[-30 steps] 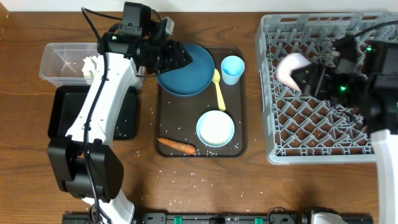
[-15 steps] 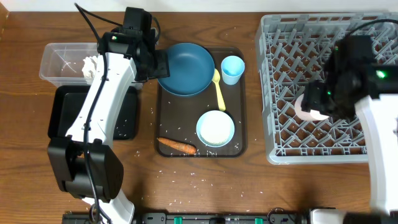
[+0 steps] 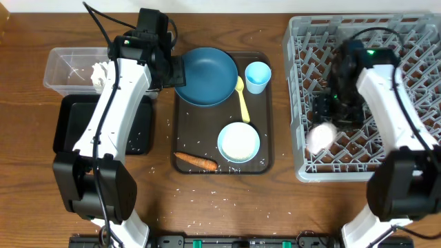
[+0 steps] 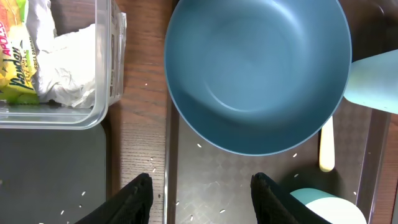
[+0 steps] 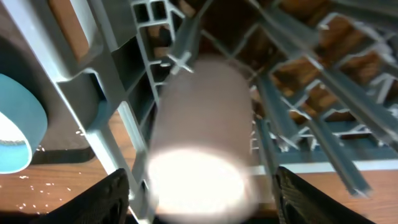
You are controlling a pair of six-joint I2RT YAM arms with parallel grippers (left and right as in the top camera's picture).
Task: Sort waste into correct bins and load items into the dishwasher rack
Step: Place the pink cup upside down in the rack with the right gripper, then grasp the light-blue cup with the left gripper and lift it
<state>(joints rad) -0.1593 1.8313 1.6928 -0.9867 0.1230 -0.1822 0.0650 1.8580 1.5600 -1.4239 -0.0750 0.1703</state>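
Observation:
The white-pink cup (image 3: pixel 320 138) lies in the front left part of the grey dishwasher rack (image 3: pixel 413 167). In the right wrist view the cup (image 5: pixel 202 130) is blurred, with gaps between it and my open right gripper (image 5: pixel 202 190), which also shows in the overhead view (image 3: pixel 329 112). My left gripper (image 3: pixel 172 70) is open and empty at the left rim of the dark blue plate (image 3: pixel 204 76); in the left wrist view its fingers (image 4: pixel 202 186) straddle the tray edge below the plate (image 4: pixel 255 68). The carrot (image 3: pixel 196 162) lies on the tray.
The brown serving tray (image 3: pixel 265 164) holds the light blue cup (image 3: pixel 258 76), yellow spoon (image 3: pixel 242 100) and pale blue bowl (image 3: pixel 238 142). The clear tub (image 3: pixel 65 69) holds tissues (image 4: pixel 68 56) and the wrapper (image 4: pixel 15 68). The black tray (image 3: pixel 76 124) lies below it. Rice grains (image 3: pixel 220 196) dot the table.
My right gripper carried the white-pink cup from the rack's upper middle down to its front left and opened. My left gripper drew back left.

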